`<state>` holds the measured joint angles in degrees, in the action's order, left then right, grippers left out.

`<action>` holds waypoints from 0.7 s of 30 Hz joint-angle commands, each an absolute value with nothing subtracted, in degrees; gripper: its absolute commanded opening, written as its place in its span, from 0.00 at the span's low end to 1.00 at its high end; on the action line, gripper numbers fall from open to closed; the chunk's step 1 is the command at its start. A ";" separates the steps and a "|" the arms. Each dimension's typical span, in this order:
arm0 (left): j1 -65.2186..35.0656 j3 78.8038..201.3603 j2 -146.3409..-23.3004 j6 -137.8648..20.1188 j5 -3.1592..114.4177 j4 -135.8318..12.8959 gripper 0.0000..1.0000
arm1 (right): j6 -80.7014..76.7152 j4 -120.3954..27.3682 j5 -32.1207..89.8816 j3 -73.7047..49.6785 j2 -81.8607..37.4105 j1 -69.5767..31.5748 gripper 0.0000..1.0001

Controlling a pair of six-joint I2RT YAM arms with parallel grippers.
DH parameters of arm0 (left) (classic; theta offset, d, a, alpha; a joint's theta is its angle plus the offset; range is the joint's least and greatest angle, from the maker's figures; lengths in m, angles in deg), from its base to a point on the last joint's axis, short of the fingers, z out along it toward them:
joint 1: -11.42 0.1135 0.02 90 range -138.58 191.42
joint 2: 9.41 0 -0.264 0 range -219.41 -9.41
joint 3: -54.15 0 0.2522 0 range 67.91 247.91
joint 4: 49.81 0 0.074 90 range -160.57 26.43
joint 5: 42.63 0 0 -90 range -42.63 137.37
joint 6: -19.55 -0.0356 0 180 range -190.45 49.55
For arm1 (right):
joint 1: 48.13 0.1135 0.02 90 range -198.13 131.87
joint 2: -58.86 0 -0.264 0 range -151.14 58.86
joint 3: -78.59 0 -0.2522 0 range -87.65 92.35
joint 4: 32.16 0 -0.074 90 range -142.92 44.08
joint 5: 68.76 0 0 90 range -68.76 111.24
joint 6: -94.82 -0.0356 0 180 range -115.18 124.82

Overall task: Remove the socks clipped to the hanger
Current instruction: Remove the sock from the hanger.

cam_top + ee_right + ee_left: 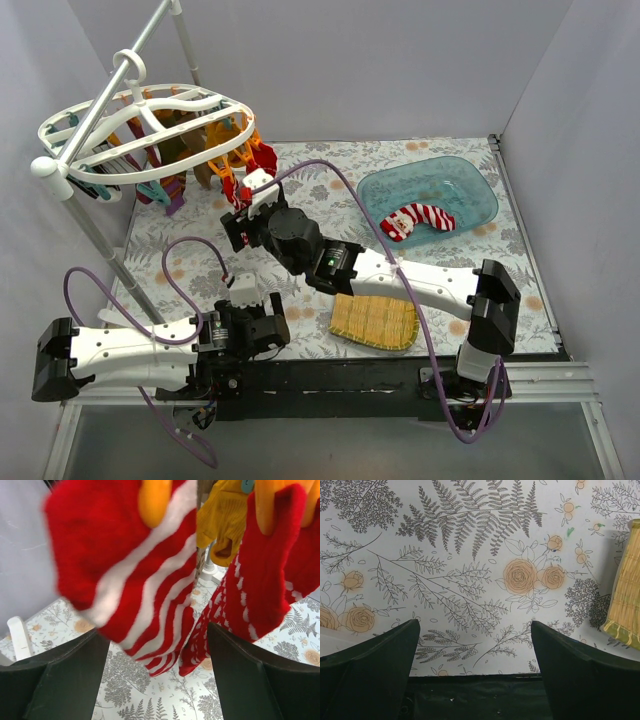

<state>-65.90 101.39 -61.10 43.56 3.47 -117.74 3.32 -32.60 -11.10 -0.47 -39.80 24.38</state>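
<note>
My right arm [420,280] stretches to the hanger [215,100], right gripper [157,630] wide by a clipped sock [125,555]. My left gripper [475,625] hangs low, wide. The tub [470,180] holds one striped sock [420,218].

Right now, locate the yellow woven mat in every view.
Top external: yellow woven mat, bottom centre, near the front edge.
Left wrist: mat at the right edge, cut off.
Right wrist: not in view.
Shared landmark: the floral tablecloth, in all three.
</note>
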 commanded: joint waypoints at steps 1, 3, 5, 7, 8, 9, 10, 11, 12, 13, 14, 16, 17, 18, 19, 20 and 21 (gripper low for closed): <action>-65.13 102.98 -60.39 55.14 1.58 -118.42 0.94 | 0.96 -30.10 -8.21 1.92 -40.90 22.36 0.84; -64.87 102.98 -60.30 54.71 1.58 -118.33 0.94 | -0.10 -29.22 -6.28 0.78 -41.16 21.40 0.83; -64.60 102.98 -60.30 54.09 1.66 -117.80 0.94 | -0.36 -26.68 -4.44 -0.28 -40.82 20.78 0.79; -64.43 102.89 -60.22 53.30 1.66 -117.10 0.94 | -0.28 -25.27 -2.76 -1.16 -40.81 20.25 0.73; -64.34 102.81 -59.95 52.95 1.75 -116.66 0.94 | -0.28 -24.74 -0.93 -1.25 -40.64 19.90 0.70; -64.16 102.81 -59.86 52.51 1.84 -116.40 0.94 | -0.19 -24.65 -0.30 -1.25 -40.55 19.73 0.64; -64.08 102.81 -59.78 51.55 1.93 -115.52 0.94 | -0.10 -24.74 0.14 -1.69 -40.37 19.72 0.47; -63.90 102.72 -59.78 51.10 1.93 -115.34 0.94 | -0.10 -24.65 0.93 -2.04 -39.85 19.64 0.39; -63.73 102.80 -59.69 50.75 1.93 -115.08 0.94 | -0.10 -24.47 1.37 -2.56 -39.41 19.64 0.32; -63.64 102.89 -59.60 50.31 1.93 -114.81 0.94 | -0.19 -24.39 1.90 -3.18 -38.45 19.37 0.23; -63.46 103.15 -59.34 49.18 1.84 -114.55 0.94 | -0.36 -24.39 3.21 -4.14 -37.92 19.29 0.18; -63.28 103.68 -58.55 47.68 1.84 -113.41 0.94 | -0.89 -25.52 4.71 -4.94 -36.25 18.59 0.07; -63.11 103.95 -58.20 46.02 2.01 -112.88 0.94 | -1.07 -26.05 6.20 -5.90 -35.63 18.32 0.03; -63.02 104.47 -57.85 44.96 2.36 -112.27 0.93 | -1.50 -27.10 7.08 -6.43 -34.93 17.88 0.01; -63.02 104.91 -57.15 44.25 2.63 -111.31 0.92 | -2.72 -27.37 8.22 -7.13 -33.36 16.57 0.01; -62.93 105.18 -56.70 43.11 2.81 -110.95 0.90 | -3.61 -27.46 11.45 -8.97 -32.56 15.69 0.01; -62.93 105.61 -56.44 42.49 2.89 -109.73 0.90 | -4.57 -27.64 13.31 -9.86 -31.59 14.81 0.01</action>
<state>-63.36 102.28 -58.78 43.50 3.51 -113.88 -1.27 -28.71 5.56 -7.09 -37.89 18.15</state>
